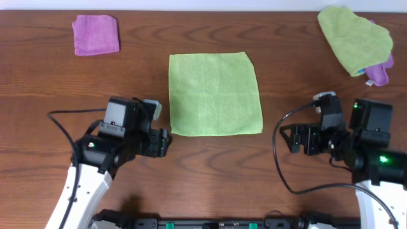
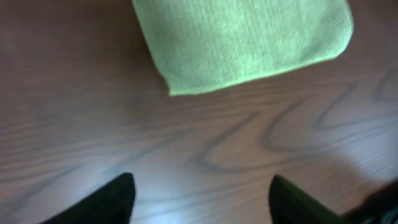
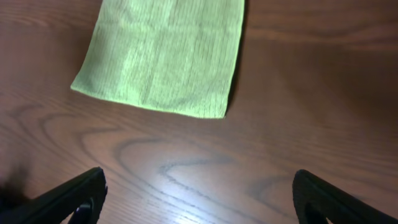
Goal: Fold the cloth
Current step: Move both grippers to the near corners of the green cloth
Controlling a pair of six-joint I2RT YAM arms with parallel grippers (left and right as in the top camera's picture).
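Dark wood-grain bench (image 1: 38, 83) carries your green cloth (image 1: 215, 94), spread flat at centre. Your left jaws and right jaws both stand apart above bare wood beside its nearer corners. A purple cloth (image 1: 96, 35) lies far left.

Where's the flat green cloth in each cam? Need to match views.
Overhead: the flat green cloth lies mid-frame, fully visible.
Left wrist: the cloth is at the top, centre to right, cut off by the top border.
Right wrist: the cloth is at the top, left of centre, also cut off at the top.
Shared landmark: its near edge, the cloth's lower side in all three pictures.
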